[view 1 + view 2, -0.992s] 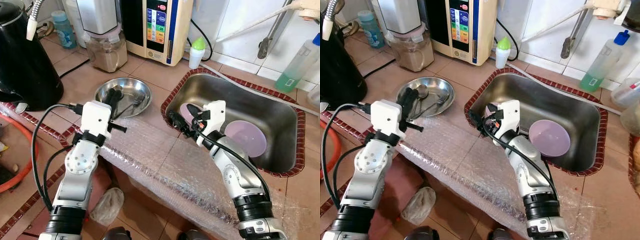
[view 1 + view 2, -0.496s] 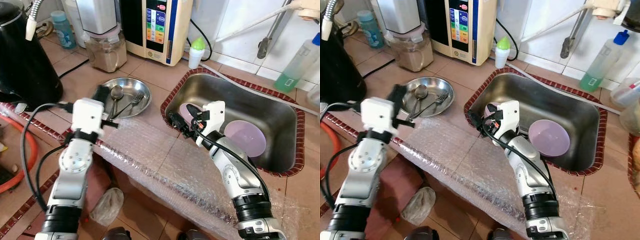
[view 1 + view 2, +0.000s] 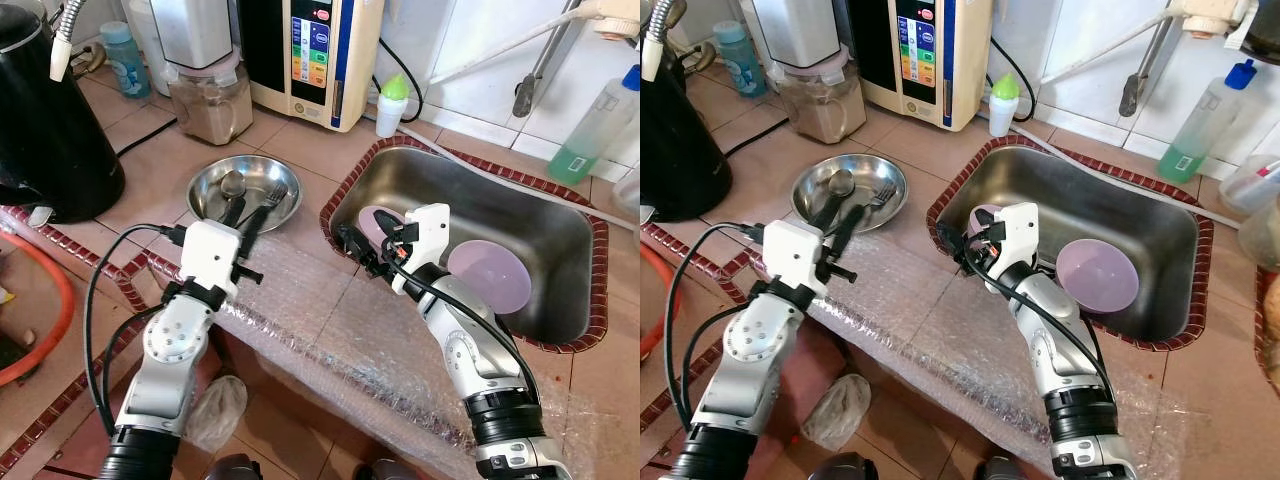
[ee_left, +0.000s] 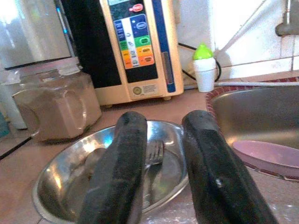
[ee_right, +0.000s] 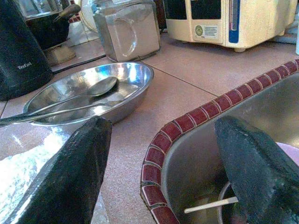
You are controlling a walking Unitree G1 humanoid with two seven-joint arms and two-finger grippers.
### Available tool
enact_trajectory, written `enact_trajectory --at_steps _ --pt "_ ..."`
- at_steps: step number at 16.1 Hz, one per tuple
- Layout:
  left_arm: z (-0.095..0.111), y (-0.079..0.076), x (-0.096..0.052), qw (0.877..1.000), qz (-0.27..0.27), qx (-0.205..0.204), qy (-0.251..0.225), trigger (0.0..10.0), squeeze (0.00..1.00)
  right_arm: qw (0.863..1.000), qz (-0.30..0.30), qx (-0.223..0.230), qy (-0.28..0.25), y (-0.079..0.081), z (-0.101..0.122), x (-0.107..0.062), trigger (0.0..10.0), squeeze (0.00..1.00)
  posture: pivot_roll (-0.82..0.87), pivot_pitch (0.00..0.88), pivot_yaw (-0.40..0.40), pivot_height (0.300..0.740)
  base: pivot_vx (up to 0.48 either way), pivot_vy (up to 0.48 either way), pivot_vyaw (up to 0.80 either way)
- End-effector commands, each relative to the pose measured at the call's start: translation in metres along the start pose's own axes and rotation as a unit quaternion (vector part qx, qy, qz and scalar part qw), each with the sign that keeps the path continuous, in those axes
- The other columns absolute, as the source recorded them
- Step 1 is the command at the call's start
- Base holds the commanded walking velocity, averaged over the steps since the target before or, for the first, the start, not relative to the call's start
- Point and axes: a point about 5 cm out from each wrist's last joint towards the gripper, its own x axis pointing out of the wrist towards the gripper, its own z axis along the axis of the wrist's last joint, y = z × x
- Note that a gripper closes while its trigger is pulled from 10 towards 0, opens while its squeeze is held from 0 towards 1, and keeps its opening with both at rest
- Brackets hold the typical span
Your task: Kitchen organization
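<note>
Swinging back from the left, the left pincer (image 3: pixel 243 212) now points straight at the steel dish (image 3: pixel 204 196), its two black fingers (image 4: pixel 120 168) parted with nothing between them, tips over the dish's near rim. The right pincer (image 3: pixel 362 250) has not shifted: it hovers at the near-left rim of the sink (image 3: pixel 560 215), fingers spread wide and empty.

The dish sits on the tiled counter (image 3: pixel 300 150), left of the sink, and holds a spoon (image 3: pixel 231 186) and a fork (image 3: pixel 272 194) lying loose. Thin polished steel like this should be light and stiff but slippery, and the cutlery will likely slide and rattle if the dish tips. The raised rim is the natural hold, one finger inside and one outside, kept level. The cutlery handles, slim, though propped on the dish's rim, look harder to pinch.

In the sink lie a lilac bowl (image 3: pixel 488 275) and a lilac plate (image 3: pixel 377 220) partly behind the right pincer; they look like light plastic, unlikely to break.

Bubble wrap (image 3: pixel 330 330) covers the near counter edge and looks soft and slick. Behind the dish stand a glass jar (image 3: pixel 210 102) and a water machine (image 3: pixel 310 55), a black kettle (image 3: pixel 50 120) to the left, so open room lies mainly between dish and sink.
</note>
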Motion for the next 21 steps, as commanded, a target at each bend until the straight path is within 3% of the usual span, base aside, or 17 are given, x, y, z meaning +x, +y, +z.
enact_trajectory --at_steps 1,3,9,12,17,21 --pt "0.000 -0.014 -0.003 0.999 -0.030 0.020 -0.008 10.0 1.00 1.000 0.000 -0.004 0.006 -0.001 -0.001 -0.002 10.0 0.00 0.03 0.028 -0.032 0.740 0.000 0.000 0.00" --pt "-0.005 -0.026 -0.005 0.999 -0.040 0.025 -0.004 10.0 1.00 1.000 0.000 -0.006 0.008 -0.002 -0.001 -0.003 10.0 0.00 0.02 0.030 -0.037 0.740 0.000 0.000 0.00" --pt "-0.018 0.008 -0.005 0.995 0.085 0.019 0.045 10.0 1.00 1.000 0.004 -0.010 0.011 -0.001 0.000 -0.002 10.0 0.00 0.02 0.033 -0.043 0.740 0.000 0.000 0.00" --pt "-0.022 0.013 -0.008 0.993 0.106 0.015 0.057 10.0 1.00 1.000 0.005 -0.009 0.012 -0.001 -0.001 -0.002 10.0 0.00 0.02 0.033 -0.043 0.740 0.000 0.000 0.00" --pt "-0.031 -0.001 -0.005 0.994 0.060 0.001 0.090 10.0 1.00 1.000 0.006 -0.010 0.013 0.000 0.000 0.000 10.0 0.00 0.02 0.033 -0.041 0.740 0.000 0.000 0.00" --pt "-0.035 -0.003 -0.006 0.993 0.043 0.003 0.108 10.0 1.00 1.000 0.007 -0.010 0.014 0.000 -0.001 0.000 10.0 0.00 0.02 0.031 -0.040 0.740 0.000 0.000 0.00"
